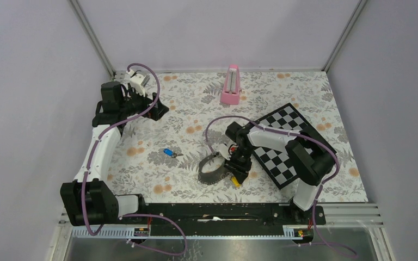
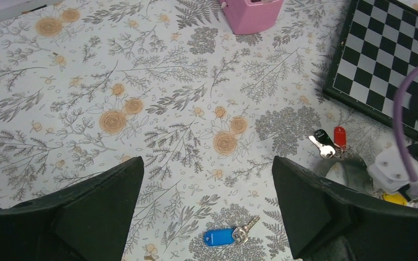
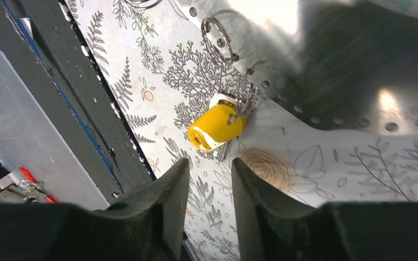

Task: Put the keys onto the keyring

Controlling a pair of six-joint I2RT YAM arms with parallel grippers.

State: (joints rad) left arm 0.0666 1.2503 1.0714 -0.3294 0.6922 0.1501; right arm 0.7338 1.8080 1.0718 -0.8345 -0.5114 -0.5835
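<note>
The blue key (image 1: 167,153) lies flat on the flowered cloth, left of centre; in the left wrist view the blue key (image 2: 219,237) lies low between my fingers, far below them. My left gripper (image 1: 160,110) (image 2: 207,162) is open and empty, high at the back left. The grey strap keyring (image 1: 212,168) lies near the middle. Its red piece (image 2: 339,136) and a silver key show in the left wrist view. My right gripper (image 1: 235,175) (image 3: 209,166) is slightly open and empty, its tips just short of the yellow key (image 3: 217,126) (image 1: 235,182). A silver ring (image 3: 220,35) sits on the strap (image 3: 332,70).
A pink block (image 1: 232,85) stands at the back centre. A black-and-white chessboard (image 1: 288,138) lies at the right, under the right arm. The table's black front rail (image 3: 87,109) runs close to the right gripper.
</note>
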